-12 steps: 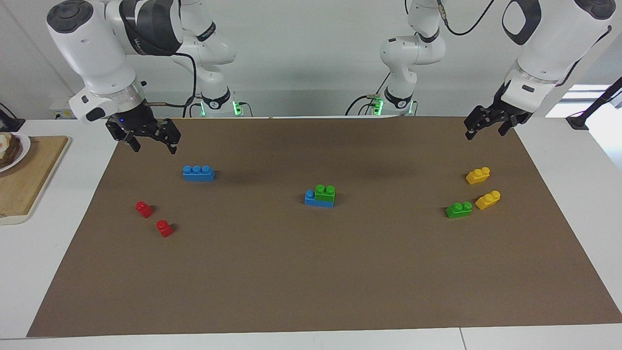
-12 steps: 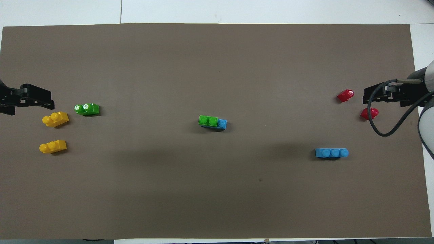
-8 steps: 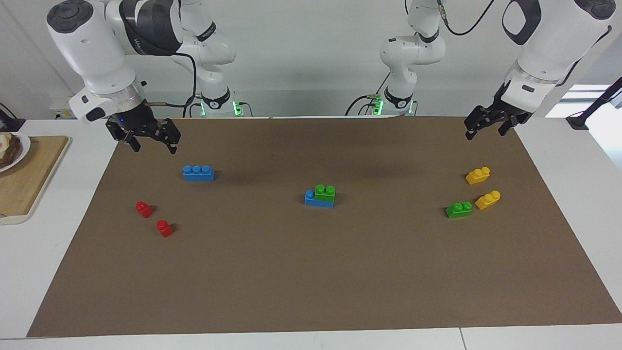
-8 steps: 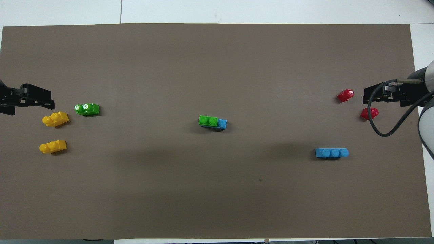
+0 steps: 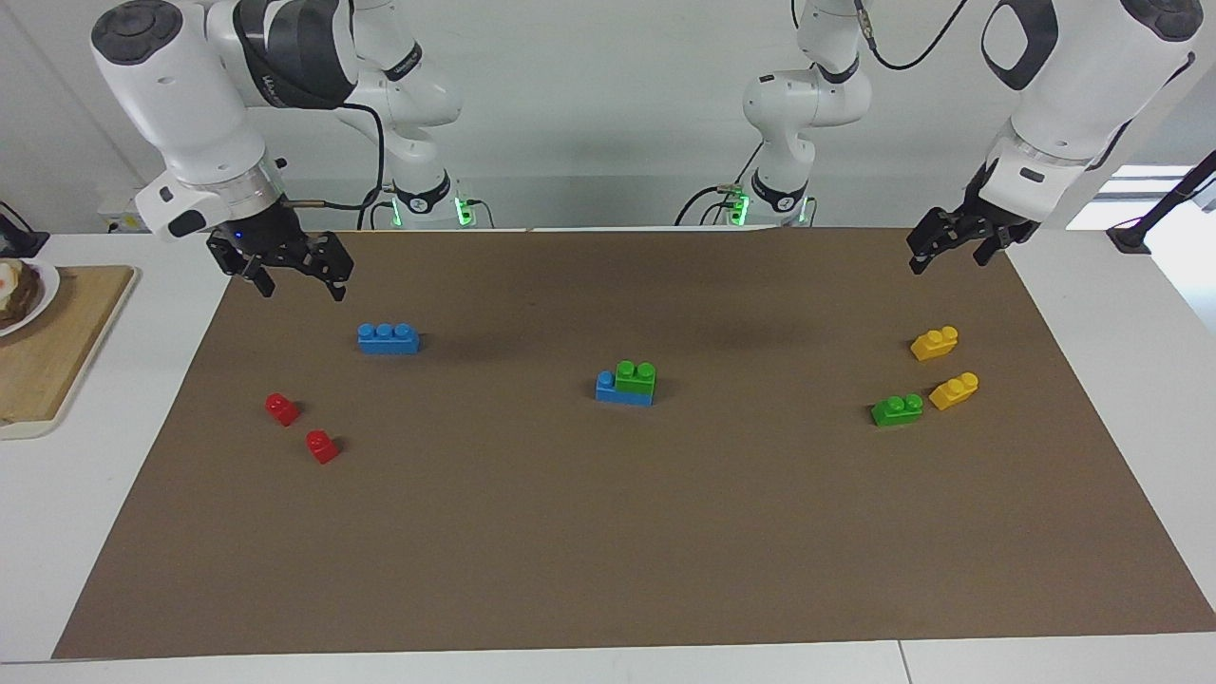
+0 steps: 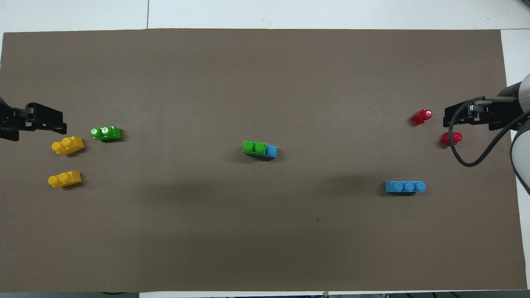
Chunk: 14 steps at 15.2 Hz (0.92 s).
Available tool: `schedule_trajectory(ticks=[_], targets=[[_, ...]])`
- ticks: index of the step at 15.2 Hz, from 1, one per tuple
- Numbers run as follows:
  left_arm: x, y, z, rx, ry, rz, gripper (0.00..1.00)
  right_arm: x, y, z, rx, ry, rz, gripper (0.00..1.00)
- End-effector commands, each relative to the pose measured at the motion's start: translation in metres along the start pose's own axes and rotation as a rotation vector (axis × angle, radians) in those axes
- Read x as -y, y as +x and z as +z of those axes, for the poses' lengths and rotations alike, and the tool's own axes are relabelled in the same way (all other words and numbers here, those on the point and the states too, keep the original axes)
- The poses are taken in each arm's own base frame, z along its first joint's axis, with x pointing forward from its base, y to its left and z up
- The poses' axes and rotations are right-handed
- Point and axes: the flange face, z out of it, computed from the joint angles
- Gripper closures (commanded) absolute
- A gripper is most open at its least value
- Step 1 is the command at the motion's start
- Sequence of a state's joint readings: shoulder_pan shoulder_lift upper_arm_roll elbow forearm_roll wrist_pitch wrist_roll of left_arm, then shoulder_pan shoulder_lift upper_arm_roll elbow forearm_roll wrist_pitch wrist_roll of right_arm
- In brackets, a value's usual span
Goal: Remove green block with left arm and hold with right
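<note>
A green block (image 5: pixel 635 375) with two studs sits stacked on a blue brick (image 5: pixel 608 389) at the middle of the brown mat; the overhead view shows the green block (image 6: pixel 254 147) on the blue brick (image 6: pixel 271 151). A second green block (image 5: pixel 897 409) lies loose toward the left arm's end, also seen from overhead (image 6: pixel 106 133). My left gripper (image 5: pixel 948 261) is open and empty, in the air over the mat's edge at its own end (image 6: pixel 58 122). My right gripper (image 5: pixel 302 288) is open and empty over the mat near the red blocks (image 6: pixel 449 118).
Two yellow bricks (image 5: pixel 934 343) (image 5: pixel 954 390) lie by the loose green block. A blue three-stud brick (image 5: pixel 388 338) and two red blocks (image 5: pixel 281 408) (image 5: pixel 322 446) lie toward the right arm's end. A wooden board (image 5: pixel 47 351) with a plate (image 5: pixel 19 294) lies off the mat there.
</note>
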<state>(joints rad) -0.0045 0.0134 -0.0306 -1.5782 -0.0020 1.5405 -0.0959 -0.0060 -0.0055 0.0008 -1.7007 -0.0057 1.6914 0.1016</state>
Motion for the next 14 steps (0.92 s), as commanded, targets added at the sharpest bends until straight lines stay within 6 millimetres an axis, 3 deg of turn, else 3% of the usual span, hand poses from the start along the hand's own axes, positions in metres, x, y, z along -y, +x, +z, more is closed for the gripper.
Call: schedule_trajectory(ticks=[1, 11, 14], targets=[[0.004, -0.005, -0.003, -0.003, 0.007, -0.007, 0.0, -0.001, -0.001, -0.003, 0.003, -0.008, -0.014, 0.0], [-0.01, -0.022, 0.013, 0.041, 0.019, -0.125, 0.0, -0.001, -0.001, 0.0, 0.003, -0.008, -0.014, 0.0], [-0.029, -0.041, 0.033, 0.075, 0.033, -0.165, 0.0, -0.002, -0.001, -0.002, -0.001, -0.008, -0.013, 0.0]])
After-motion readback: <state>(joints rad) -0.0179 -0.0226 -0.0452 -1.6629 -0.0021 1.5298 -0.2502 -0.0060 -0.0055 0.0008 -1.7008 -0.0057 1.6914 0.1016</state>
